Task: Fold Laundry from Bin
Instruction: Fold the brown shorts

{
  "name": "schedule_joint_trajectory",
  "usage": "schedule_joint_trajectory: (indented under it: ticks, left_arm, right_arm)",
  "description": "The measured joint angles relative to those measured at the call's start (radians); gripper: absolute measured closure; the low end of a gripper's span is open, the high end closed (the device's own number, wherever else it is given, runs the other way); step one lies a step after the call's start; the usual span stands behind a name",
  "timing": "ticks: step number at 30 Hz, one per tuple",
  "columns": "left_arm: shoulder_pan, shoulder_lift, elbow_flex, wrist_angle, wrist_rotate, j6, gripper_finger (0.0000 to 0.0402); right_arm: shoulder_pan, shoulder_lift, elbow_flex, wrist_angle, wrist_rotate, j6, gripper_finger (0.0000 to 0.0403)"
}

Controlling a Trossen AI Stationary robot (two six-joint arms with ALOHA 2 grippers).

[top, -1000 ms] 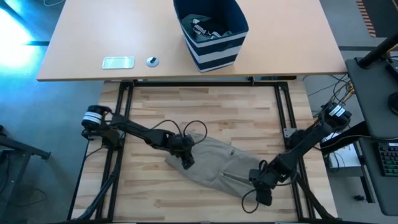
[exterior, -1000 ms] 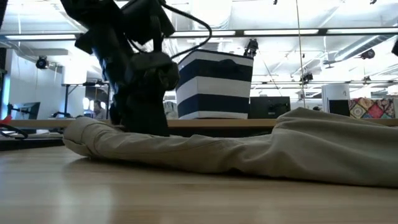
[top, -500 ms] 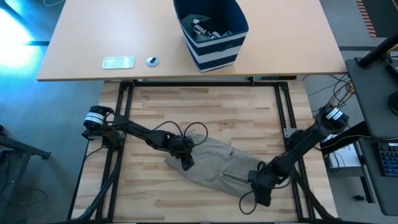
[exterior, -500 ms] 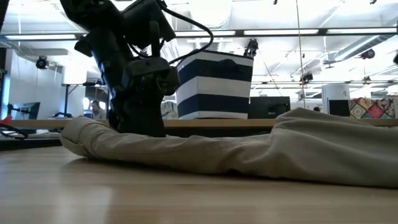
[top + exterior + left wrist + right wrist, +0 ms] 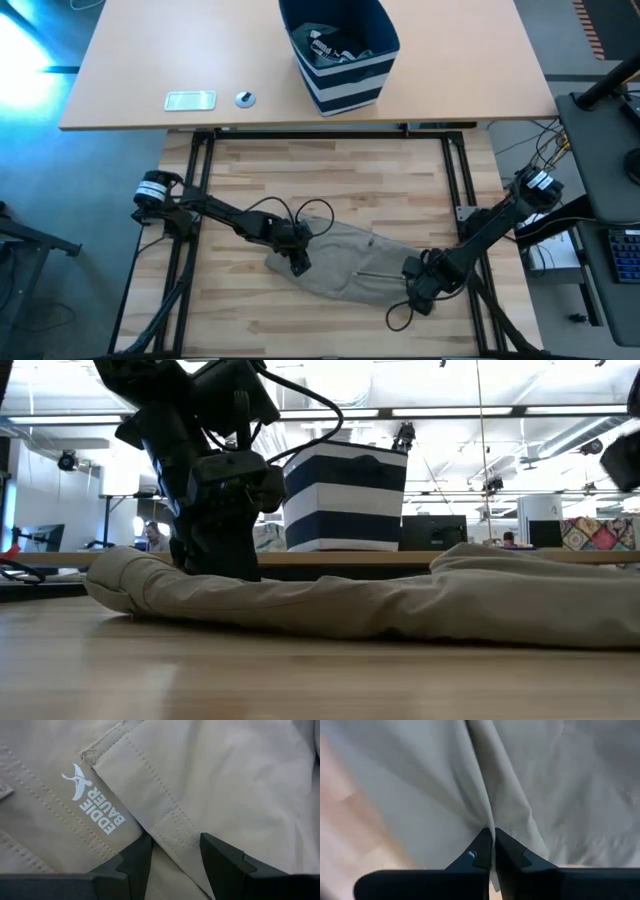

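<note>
A beige garment [image 5: 345, 265] lies spread on the wooden table, its printed white logo [image 5: 95, 810] facing up. My left gripper [image 5: 298, 265] stands on its left end, pointing steeply down, fingers apart. My right gripper [image 5: 413, 293] is at the garment's near right corner, shut on the cloth. The navy, white-striped bin [image 5: 340, 55] stands on the far desk with dark laundry inside; in the low view the bin [image 5: 345, 495] shows behind the garment [image 5: 400, 605]. My left gripper comes from above, slanting, and sets its two spread fingertips [image 5: 137, 862] on the garment's top layer beside a stitched seam [image 5: 170, 827]. The cloth between them lies flat on the table. My right gripper pinches a raised fold of the beige cloth [image 5: 487, 815] between its shut fingers, pointing almost straight down. Creases run away from the fingertips. One layer or several, I cannot tell. The rest of the garment lies on the table.
A white flat device [image 5: 190, 100] and a small round object [image 5: 245, 98] lie on the far desk left of the bin. Dark frame rails [image 5: 195, 200] run along the table's left and right sides. Bare wood [image 5: 330, 180] lies between the garment and the far desk.
My right gripper has tipped more steeply downward and shifted slightly toward the far edge. The garment's near right corner has drawn in with it, its right part has sunk flatter, and its left end has slid a little to the left under my still left gripper.
</note>
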Motion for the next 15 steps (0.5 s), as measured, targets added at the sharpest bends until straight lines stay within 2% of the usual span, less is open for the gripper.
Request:
schedule_joint_trajectory:
  ticks: [7,12,15]
  left_arm:
    - [-0.004,-0.018,-0.001,-0.024,-0.008,-0.005,0.0247]
    - [-0.004,-0.019,-0.002,-0.034,-0.011,-0.006,0.0247]
    - [-0.004,-0.017,-0.002,-0.037,-0.012,-0.006,0.0247]
  right_arm:
    - [0.002,0.073,-0.015,0.003,0.041,-0.011,0.0385]
    - [0.001,0.045,0.025,-0.057,0.031,-0.083,0.0335]
    - [0.001,-0.011,0.074,-0.132,0.071,-0.174,0.0299]
